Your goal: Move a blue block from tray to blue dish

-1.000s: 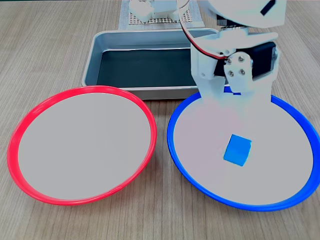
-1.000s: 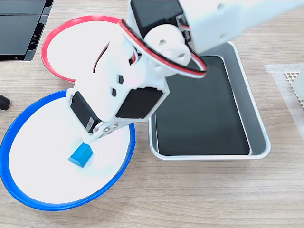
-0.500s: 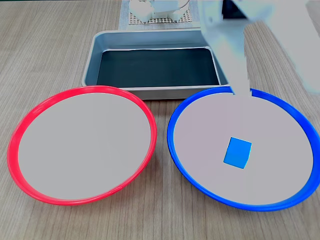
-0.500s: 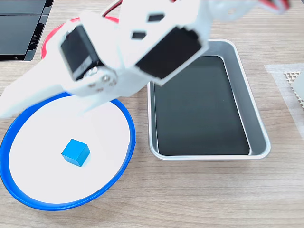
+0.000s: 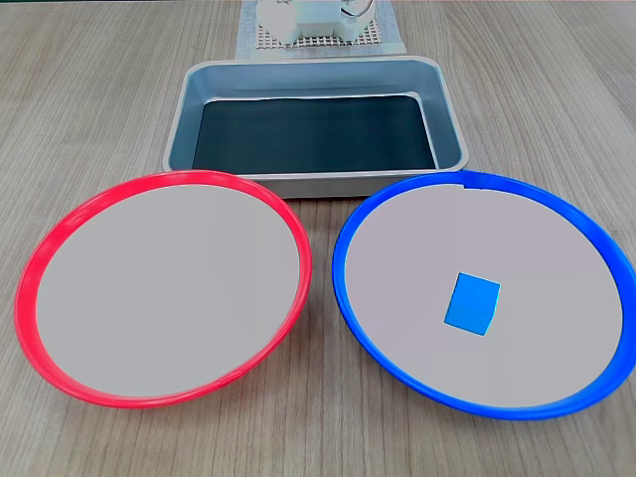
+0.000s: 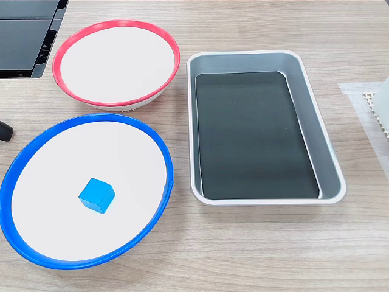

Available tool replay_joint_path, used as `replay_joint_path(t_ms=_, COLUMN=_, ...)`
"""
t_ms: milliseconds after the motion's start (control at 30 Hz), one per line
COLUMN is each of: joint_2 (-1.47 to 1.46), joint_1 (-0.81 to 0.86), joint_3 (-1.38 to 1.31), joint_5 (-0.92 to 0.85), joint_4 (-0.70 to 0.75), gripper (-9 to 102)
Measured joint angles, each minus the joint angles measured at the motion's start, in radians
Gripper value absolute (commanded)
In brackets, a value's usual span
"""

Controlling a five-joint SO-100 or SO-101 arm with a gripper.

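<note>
The blue block (image 5: pixel 472 303) (image 6: pixel 96 195) rests flat on the pale inside of the blue dish (image 5: pixel 343 288) (image 6: pixel 163 152), a little off its middle, in both fixed views. Nothing touches the block. Beside the dish stands the silver tray (image 5: pixel 189 104) (image 6: pixel 316 121), and its dark bottom holds nothing.
A red-rimmed dish (image 5: pixel 40 248) (image 6: pixel 67 42) of the same size sits on the wooden table by the blue one. Behind the tray lies a perforated mat with the arm's white base (image 5: pixel 308 15). A dark flat object (image 6: pixel 24 36) lies at one table corner.
The arm and its gripper, which hung over the blue dish and tray, have swung up and away out of both views. The block has stayed where it lay in the blue dish.
</note>
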Motion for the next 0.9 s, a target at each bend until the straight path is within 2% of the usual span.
replay_joint_path(t_ms=200, joint_2=0.354, joint_1=0.028, joint_3=0.287, joint_5=0.011, joint_4=0.218, gripper=-1)
replay_joint_path(t_ms=367, joint_2=0.537, joint_1=-0.006, joint_3=0.525, joint_5=-0.094, joint_4=0.387, gripper=-1)
replay_joint_path(t_ms=533, joint_2=0.618, joint_1=-0.009, joint_3=0.646, joint_5=-0.137, joint_4=0.417, gripper=-1)
replay_joint_path(t_ms=733, joint_2=0.618, joint_1=-0.012, joint_3=0.764, joint_5=-0.183, joint_4=0.341, gripper=-1)
replay_joint_path(t_ms=900, joint_2=0.618, joint_1=-0.031, joint_3=0.784, joint_5=-0.186, joint_4=0.345, gripper=-1)
